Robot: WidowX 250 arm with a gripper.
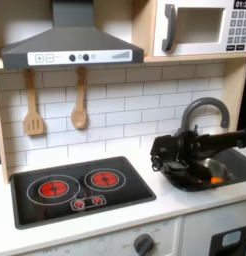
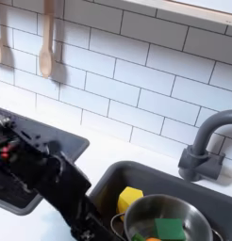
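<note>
The arm reaches low over the sink [image 2: 137,174] now, its jaws [image 2: 90,226] down at the rim of the metal bowl [image 2: 170,215] in the second exterior view. I cannot tell whether they are spread or pressed together; the arm's dark body hides them. The bowl sits just to the second exterior view's right of the jaws, inside the sink, with a green piece [image 2: 169,229] in it. A yellow block [image 2: 130,200] lies just beyond the jaws, touching the bowl. The faucet [image 2: 205,151] stands well behind.

hand [image 2: 90,226] tips cut off; orange item [image 1: 214,181] perhaps food.
</note>
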